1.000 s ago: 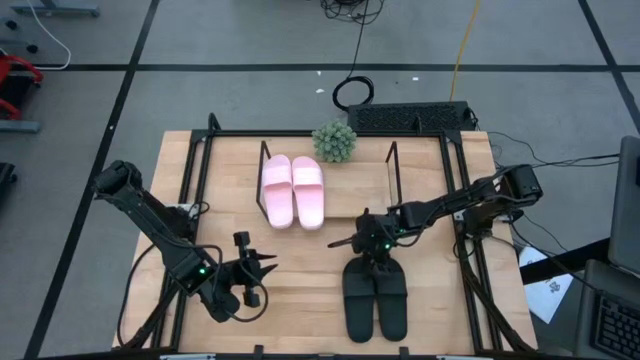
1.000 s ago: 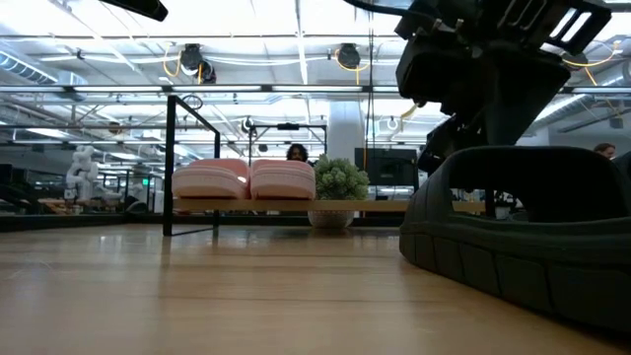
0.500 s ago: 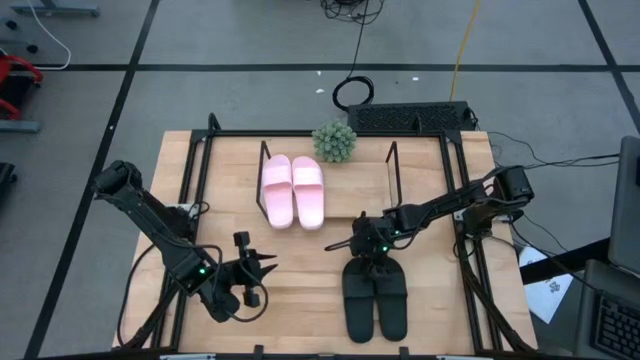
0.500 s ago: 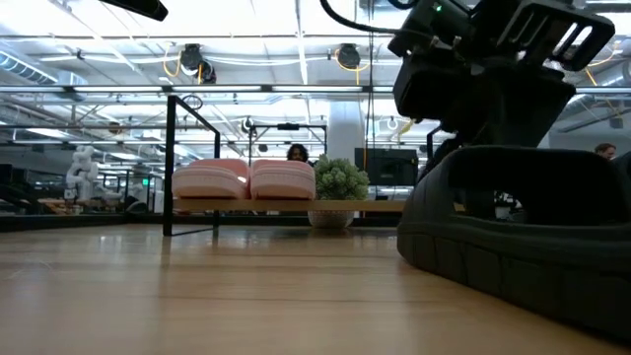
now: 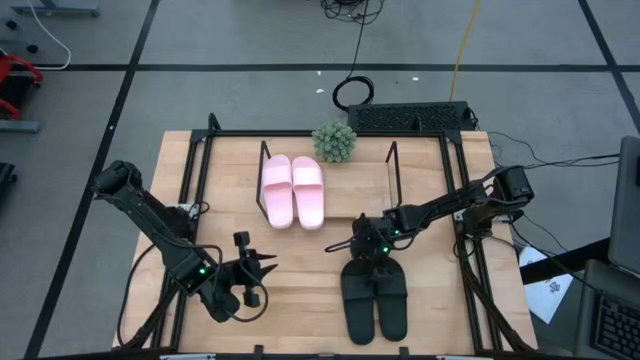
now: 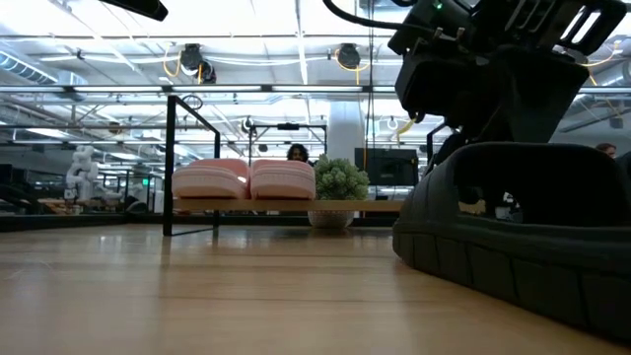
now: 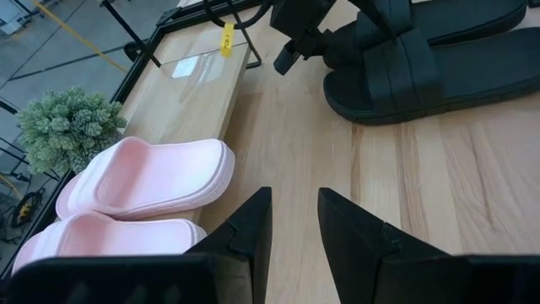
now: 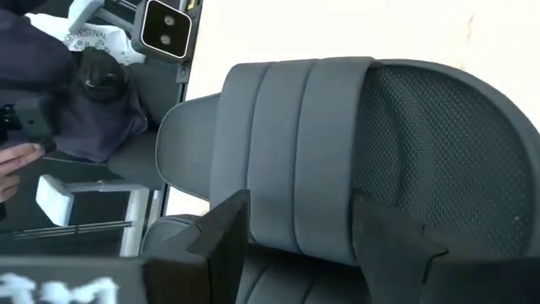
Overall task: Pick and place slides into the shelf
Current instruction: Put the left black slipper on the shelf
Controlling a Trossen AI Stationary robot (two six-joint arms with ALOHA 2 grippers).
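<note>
The pale pink pair (image 5: 292, 190) lies on the left half of the shelf (image 5: 360, 190), soles on its wooden board. The black pair (image 5: 375, 298) lies side by side on the table near its near edge, soles down. My right gripper (image 5: 370, 252) is open and hangs over the far end of the left black slide. In the right wrist view its fingers (image 8: 226, 221) stand on either side of that slide's ribbed strap (image 8: 299, 135). My left gripper (image 5: 262, 267) is open and waits high over the table, left of the black pair. My right gripper comes at the left black slide's strap (image 8: 299, 135) from above, one finger on each side of the strap's width. I cannot tell whether the fingers touch the strap. The slide lies flat on the table.
A small potted plant (image 5: 334, 140) stands at the shelf's far side, and a keyboard (image 5: 410, 117) lies at the table's far edge. The right half of the shelf board is bare. Dark metal frame bars run along the table's left and right sides.
My right gripper has moved a little toward the table's near edge and down, closing in on the black slide's strap. The left arm has kept still.
</note>
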